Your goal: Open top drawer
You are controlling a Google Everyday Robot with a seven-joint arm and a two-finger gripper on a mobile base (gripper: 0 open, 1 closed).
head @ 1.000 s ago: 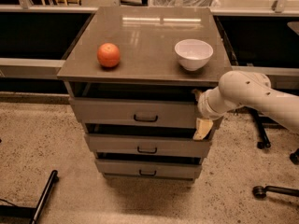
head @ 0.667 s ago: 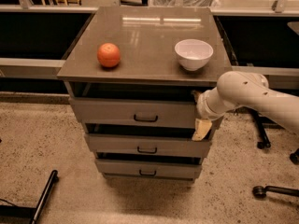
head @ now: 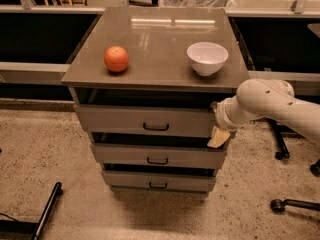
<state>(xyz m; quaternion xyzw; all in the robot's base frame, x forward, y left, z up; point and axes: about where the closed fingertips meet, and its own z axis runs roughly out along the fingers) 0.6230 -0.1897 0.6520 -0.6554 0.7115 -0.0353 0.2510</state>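
The top drawer (head: 115, 120) is the widest grey-taupe front of the cabinet, just under the tabletop, with a small dark bracket handle (head: 156, 127) at its centre. A dark gap shows between the drawer front and the tabletop. My gripper (head: 218, 136) is at the right end of this drawer front, well to the right of the handle, on the end of my white arm (head: 265, 104), which comes in from the right. The gripper's tan tip hangs down over the drawer's lower right corner.
An orange (head: 116, 59) and a white bowl (head: 207, 58) sit on the cabinet top (head: 160, 34). Two narrower drawers (head: 157, 156) lie below the top one. Chair casters (head: 280, 204) stand on the speckled floor at right, and a dark bar (head: 47, 209) lies at lower left.
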